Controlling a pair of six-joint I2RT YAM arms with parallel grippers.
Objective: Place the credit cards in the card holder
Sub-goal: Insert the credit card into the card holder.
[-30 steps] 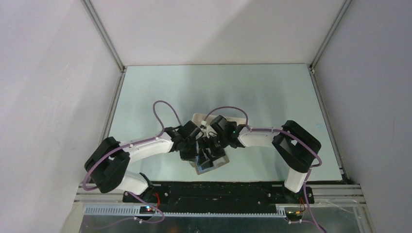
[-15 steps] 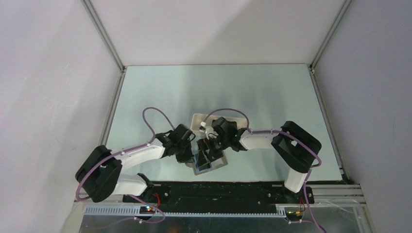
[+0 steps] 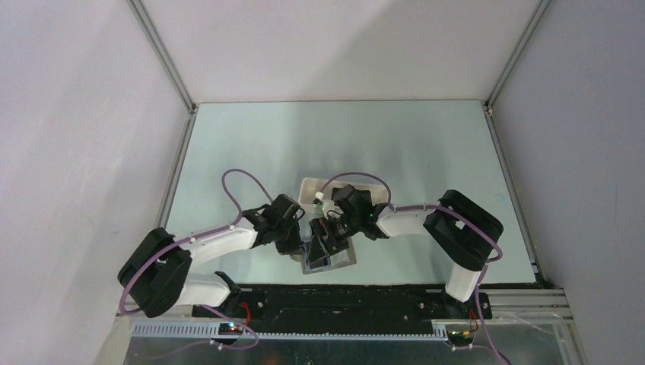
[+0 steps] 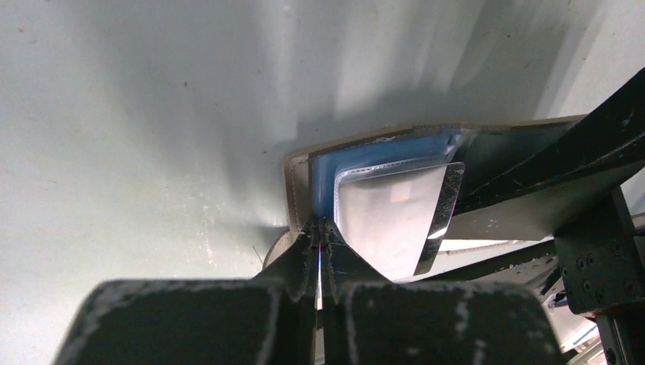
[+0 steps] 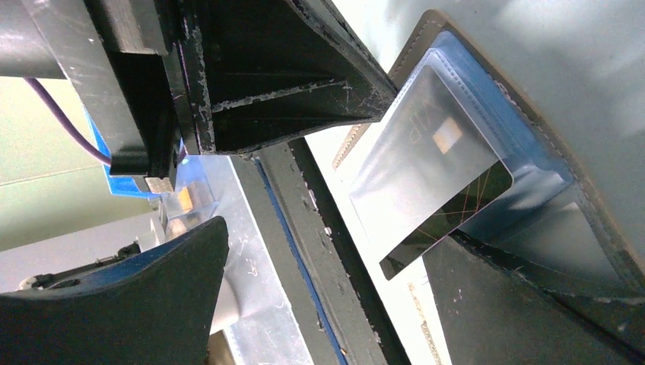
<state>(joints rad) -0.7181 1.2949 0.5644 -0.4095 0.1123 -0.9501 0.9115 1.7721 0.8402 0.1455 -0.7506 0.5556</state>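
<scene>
The card holder (image 4: 298, 182) lies open, its grey-brown edge around a silvery-blue inside (image 5: 532, 144). My left gripper (image 4: 319, 228) is shut on the holder's left edge. One glossy black credit card (image 5: 433, 179) sits slanted, partly inside the clear pocket, with a dark corner sticking out. In the left wrist view this card (image 4: 392, 220) lies just right of my shut fingers. My right gripper (image 5: 327, 243) stands open astride the card's free end, touching nothing. From above, both grippers, left (image 3: 298, 247) and right (image 3: 324, 240), meet over the holder (image 3: 318, 263).
A long white tray (image 3: 310, 185) lies behind the holder, and a white strip (image 5: 407, 312) shows below the card. My right gripper's dark fingers (image 4: 532, 163) cross the right side of the left wrist view. The arm bases stand along the near table edge.
The left arm drew back toward the left and near side, then held still. The right gripper's jaws spread wider and it shifted slightly nearer over the holder.
</scene>
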